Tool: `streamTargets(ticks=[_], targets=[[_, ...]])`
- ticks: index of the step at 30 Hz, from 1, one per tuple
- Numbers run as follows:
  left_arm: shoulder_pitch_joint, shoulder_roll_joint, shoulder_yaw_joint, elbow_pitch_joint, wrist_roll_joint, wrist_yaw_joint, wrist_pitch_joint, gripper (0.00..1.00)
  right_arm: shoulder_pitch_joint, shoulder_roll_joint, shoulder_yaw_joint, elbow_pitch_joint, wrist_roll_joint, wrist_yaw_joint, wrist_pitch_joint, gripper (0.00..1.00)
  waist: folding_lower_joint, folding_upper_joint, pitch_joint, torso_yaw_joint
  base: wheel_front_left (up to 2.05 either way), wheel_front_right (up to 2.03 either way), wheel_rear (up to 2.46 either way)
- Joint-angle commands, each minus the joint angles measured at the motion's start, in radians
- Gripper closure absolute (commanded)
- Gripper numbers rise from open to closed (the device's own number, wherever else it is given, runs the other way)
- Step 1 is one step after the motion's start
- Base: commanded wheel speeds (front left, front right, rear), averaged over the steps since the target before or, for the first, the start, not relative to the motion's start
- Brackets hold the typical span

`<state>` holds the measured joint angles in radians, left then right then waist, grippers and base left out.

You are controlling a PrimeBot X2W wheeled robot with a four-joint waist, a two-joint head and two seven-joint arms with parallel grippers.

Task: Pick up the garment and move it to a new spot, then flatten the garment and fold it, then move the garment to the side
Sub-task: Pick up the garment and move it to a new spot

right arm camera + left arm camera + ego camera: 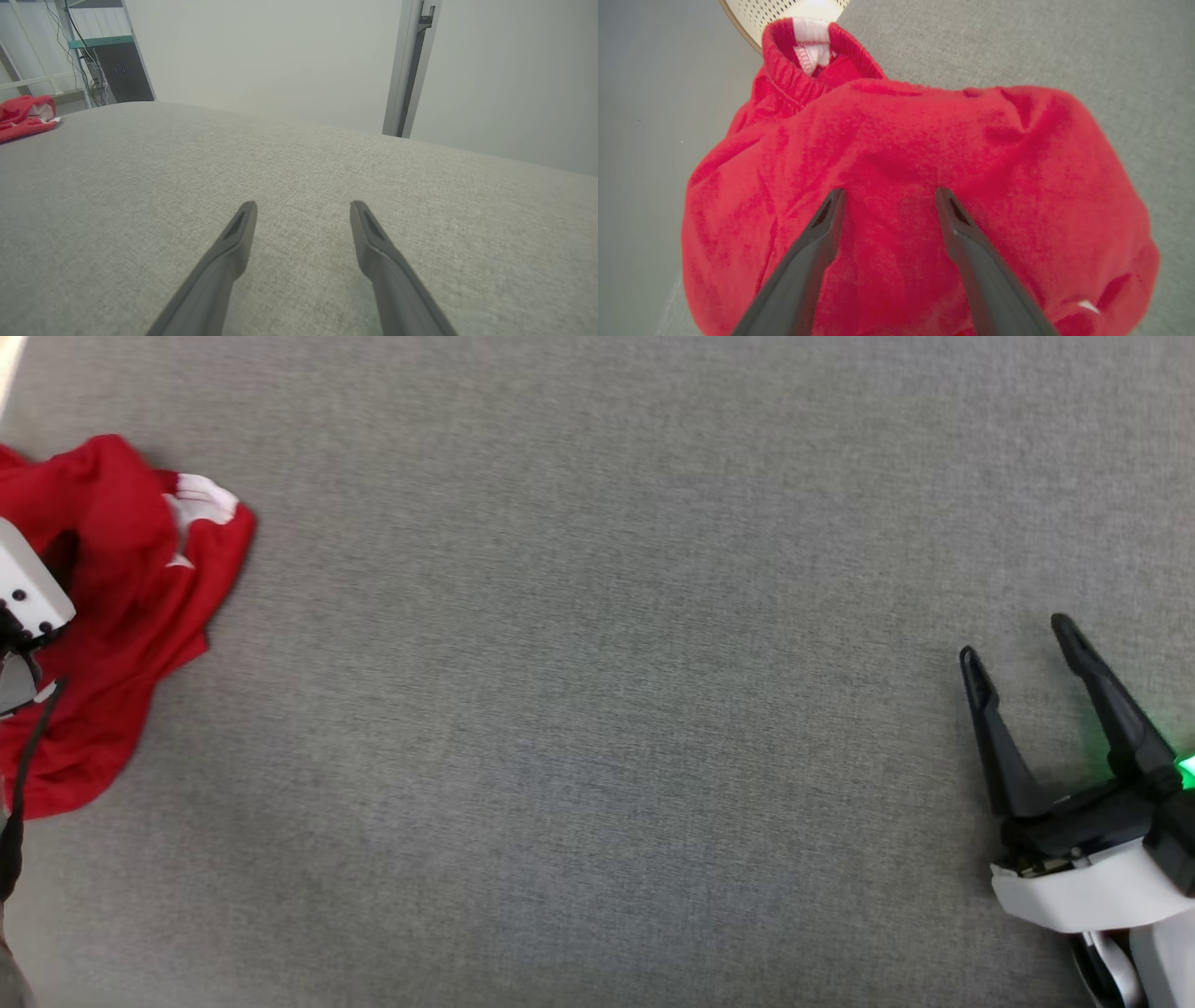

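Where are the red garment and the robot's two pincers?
red garment [131, 625], head view, middle of the crumpled cloth.
left pincer [889, 191], left wrist view, midway between its fingertips.
right pincer [1013, 639], head view, midway between its fingertips.

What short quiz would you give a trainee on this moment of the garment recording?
1. Fill in: the red garment lies crumpled on the grey surface at the robot's ____ side.
2. Pick one: the left claw is A) open, pointed at the garment; B) shut on the garment; C) open over bare surface.
3. True or false: the right claw is shut on a corner of the garment.
Key: 1 left; 2 A; 3 false, it is open over bare surface, far from the garment.
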<state>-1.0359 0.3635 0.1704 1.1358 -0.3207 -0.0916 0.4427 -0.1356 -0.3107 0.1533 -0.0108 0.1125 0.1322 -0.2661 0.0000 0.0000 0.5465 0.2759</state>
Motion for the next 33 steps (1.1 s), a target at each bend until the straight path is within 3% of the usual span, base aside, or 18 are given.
streamTargets(ticks=[1, 9, 11, 14, 22, 33], targets=[[-0.018, 0.006, -0.002, 0.015, -0.011, -0.007, 0.009, 0.0, -0.002, -0.01, -0.014, 0.029, -0.004, -0.003, 0.004, 0.0, 0.0, 0.0, 0.044, -0.039, 0.0, 0.0, 0.0], [0.008, -0.023, -0.002, 0.125, -0.035, -0.007, 0.061, 0.0, -0.033, 0.0, -0.036, 0.019, -0.001, -0.004, 0.008, 0.0, 0.0, 0.0, 0.089, -0.059, 0.0, 0.0, 0.0], [0.018, -0.033, -0.005, 0.135, -0.042, -0.012, 0.055, 1.0, -0.038, 0.005, -0.039, 0.022, 0.0, -0.004, 0.009, 0.0, 0.0, 0.0, 0.09, -0.06, 0.0, 0.0, 0.0], [0.028, -0.027, -0.016, 0.117, -0.032, -0.017, -0.025, 1.0, -0.043, 0.01, -0.028, 0.031, 0.003, -0.004, 0.009, 0.0, 0.0, 0.0, 0.078, -0.058, 0.0, 0.0, 0.0], [0.035, 0.034, -0.07, -0.003, -0.031, -0.038, -0.382, 1.0, -0.05, 0.049, 0.004, 0.039, 0.028, -0.003, 0.004, 0.0, 0.0, 0.0, -0.017, -0.069, 0.0, 0.0, 0.0], [0.154, 0.078, -0.266, -0.248, -0.178, -0.039, -0.625, 1.0, -0.009, 0.127, 0.018, 0.069, 0.053, -0.003, 0.002, 0.0, 0.0, 0.0, -0.219, -0.114, 0.0, 0.0, 0.0]])
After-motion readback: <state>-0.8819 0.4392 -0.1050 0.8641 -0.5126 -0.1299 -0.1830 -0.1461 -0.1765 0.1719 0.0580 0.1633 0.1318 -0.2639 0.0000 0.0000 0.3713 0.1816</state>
